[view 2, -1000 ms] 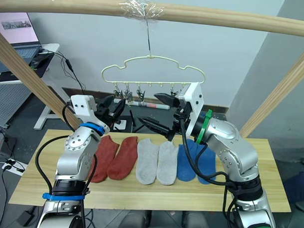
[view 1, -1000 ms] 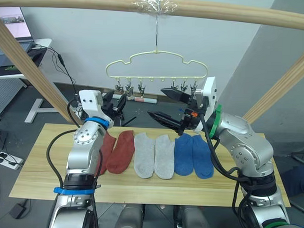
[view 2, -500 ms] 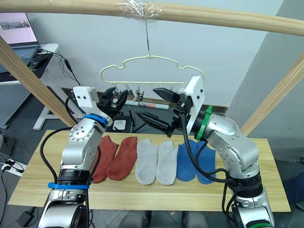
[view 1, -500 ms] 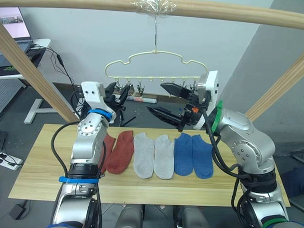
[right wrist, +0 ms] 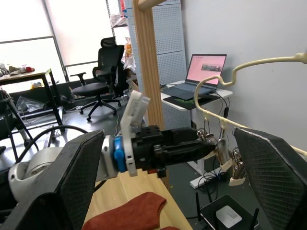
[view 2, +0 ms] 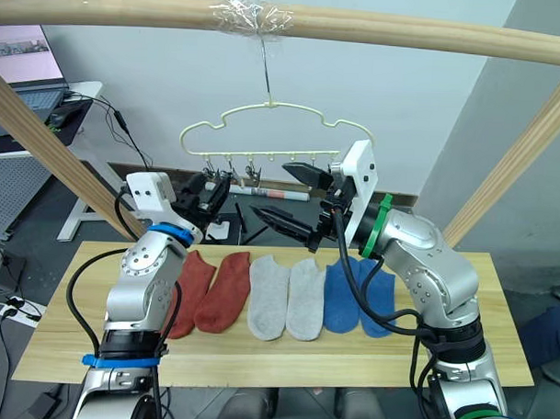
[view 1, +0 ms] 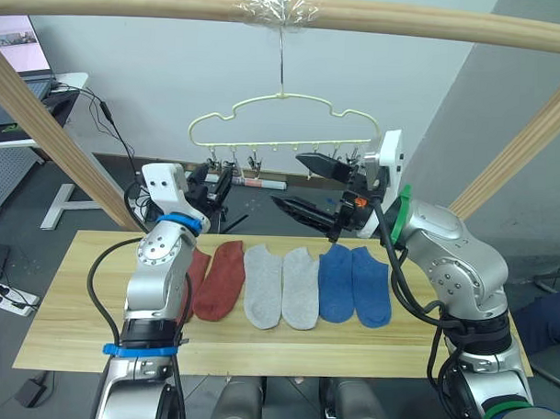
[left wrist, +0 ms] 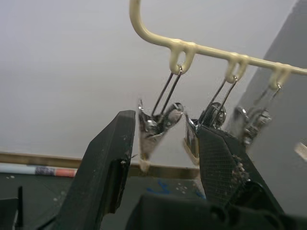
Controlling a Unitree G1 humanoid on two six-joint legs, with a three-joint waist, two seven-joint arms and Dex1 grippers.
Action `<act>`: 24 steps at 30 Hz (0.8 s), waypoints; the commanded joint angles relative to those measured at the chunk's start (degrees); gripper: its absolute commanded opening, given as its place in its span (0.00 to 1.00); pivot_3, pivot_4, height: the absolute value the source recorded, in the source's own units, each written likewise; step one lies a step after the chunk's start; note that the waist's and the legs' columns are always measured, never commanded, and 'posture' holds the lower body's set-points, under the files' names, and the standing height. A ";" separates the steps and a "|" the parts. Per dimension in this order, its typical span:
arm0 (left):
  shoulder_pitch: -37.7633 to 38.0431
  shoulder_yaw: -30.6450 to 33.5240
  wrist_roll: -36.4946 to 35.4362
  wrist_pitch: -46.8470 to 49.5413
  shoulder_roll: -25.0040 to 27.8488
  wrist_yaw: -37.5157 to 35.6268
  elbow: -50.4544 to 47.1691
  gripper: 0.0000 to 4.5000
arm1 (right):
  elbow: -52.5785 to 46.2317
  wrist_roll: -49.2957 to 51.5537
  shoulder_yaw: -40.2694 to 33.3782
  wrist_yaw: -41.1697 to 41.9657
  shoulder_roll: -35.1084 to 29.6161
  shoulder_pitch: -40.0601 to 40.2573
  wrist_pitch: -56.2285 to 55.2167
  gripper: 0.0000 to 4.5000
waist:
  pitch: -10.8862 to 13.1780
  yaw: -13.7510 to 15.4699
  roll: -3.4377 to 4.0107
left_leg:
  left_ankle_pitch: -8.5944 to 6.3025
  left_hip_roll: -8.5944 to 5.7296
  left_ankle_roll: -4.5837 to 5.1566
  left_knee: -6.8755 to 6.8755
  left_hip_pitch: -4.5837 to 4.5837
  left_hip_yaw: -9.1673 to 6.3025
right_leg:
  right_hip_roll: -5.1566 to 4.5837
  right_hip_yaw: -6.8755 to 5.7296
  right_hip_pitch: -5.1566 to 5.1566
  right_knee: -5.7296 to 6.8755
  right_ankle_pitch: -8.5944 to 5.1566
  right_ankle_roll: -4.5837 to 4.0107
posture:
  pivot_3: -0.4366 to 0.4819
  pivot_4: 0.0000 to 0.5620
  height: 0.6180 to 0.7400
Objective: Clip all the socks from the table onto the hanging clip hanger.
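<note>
Six socks lie side by side on the table (view 1: 64,335): two rust-red socks (view 1: 220,279), two light grey socks (view 1: 262,287) and two blue socks (view 1: 371,286); my left arm covers part of the leftmost red one. The pale clip hanger (view 1: 284,101) hangs by its hook from the top pole. My left gripper (view 1: 217,180) is open and raised to the hanger's left end, and in the left wrist view the end clip (left wrist: 156,125) hangs between its fingers (left wrist: 108,163). My right gripper (view 1: 286,180) is wide open and holds nothing, below the hanger's right clips and above the grey socks.
A thick wooden frame surrounds the workspace: a top pole (view 1: 406,21), a slanted left pole (view 1: 44,118) and a slanted right pole (view 1: 521,144). A desk with a laptop (view 1: 14,58) and cables stands behind on the left. The table's front strip is bare.
The view has shifted slightly to the left. My left gripper rose a little and came back, still at the hanger's left clips. The right gripper stays open in about the same place.
</note>
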 commanded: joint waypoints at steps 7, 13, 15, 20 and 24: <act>0.29 0.55 1.00 0.01 0.51 1.48 -2.23 0.52 | -1.79 1.00 -0.74 0.52 -0.30 -1.13 -0.36 1.00 | 0.11 0.05 0.02 | 0.00 -0.02 0.01 0.01 0.00 0.02 | 0.01 -0.01 0.00 0.00 -0.12 0.20 | 0.58 0.44 1.00; -2.76 0.41 1.25 -1.45 -0.08 1.42 1.70 0.52 | -1.45 1.33 -1.02 0.50 -0.29 -1.58 -0.05 1.00 | 0.52 0.09 0.00 | 0.00 -0.03 0.01 0.01 -0.01 0.00 | 0.01 -0.03 0.00 0.01 -0.12 0.20 | 0.58 0.45 1.00; -3.85 0.47 1.52 -2.28 -0.14 1.46 3.17 0.52 | -1.42 1.47 -1.13 0.42 -0.33 -1.73 0.18 1.00 | 0.63 0.09 -0.02 | 0.00 -0.03 0.01 0.00 -0.01 0.01 | 0.01 -0.03 0.00 -0.01 -0.11 0.20 | 0.57 0.45 1.00; -6.35 0.98 1.92 -4.22 -0.39 2.12 6.21 0.52 | -1.53 1.66 -1.57 0.24 -0.58 -2.12 0.76 1.00 | 0.72 0.08 -0.04 | 0.00 -0.03 0.01 0.00 -0.03 0.00 | 0.00 -0.04 -0.02 -0.01 -0.11 0.18 | 0.57 0.45 1.00; -7.22 0.94 1.93 -4.96 -0.39 2.21 6.86 0.52 | -1.60 1.82 -1.75 0.07 -0.76 -2.16 0.95 1.00 | 0.73 0.08 -0.04 | 0.00 -0.03 0.00 0.00 -0.04 0.01 | 0.00 -0.03 -0.02 -0.02 -0.11 0.18 | 0.56 0.45 1.00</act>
